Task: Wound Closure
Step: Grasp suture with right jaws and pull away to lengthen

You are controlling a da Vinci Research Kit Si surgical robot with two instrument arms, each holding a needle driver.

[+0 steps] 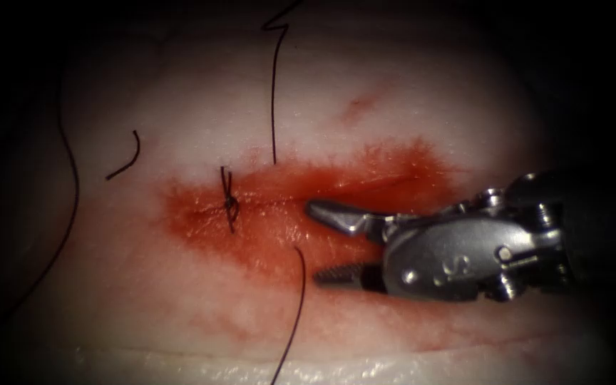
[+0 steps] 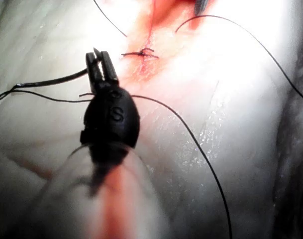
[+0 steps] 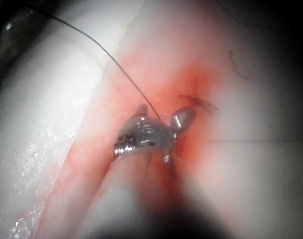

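The tissue has a red-stained cut running across, with one tied stitch near its left end. My right tool lies over the cut just right of the stitch, jaws open and holding nothing; it is also in the right wrist view, close to the stitch. My left tool hovers off to the side of the stitch, jaws closed together where the dark curved needle meets them. The needle is out of the tissue. Thread trails from it across the tissue.
A thread strand runs down to the cut's upper edge. Another strand leaves the cut's lower edge toward the front. A short cut end of thread lies upper left, and a long loop curves along the far left.
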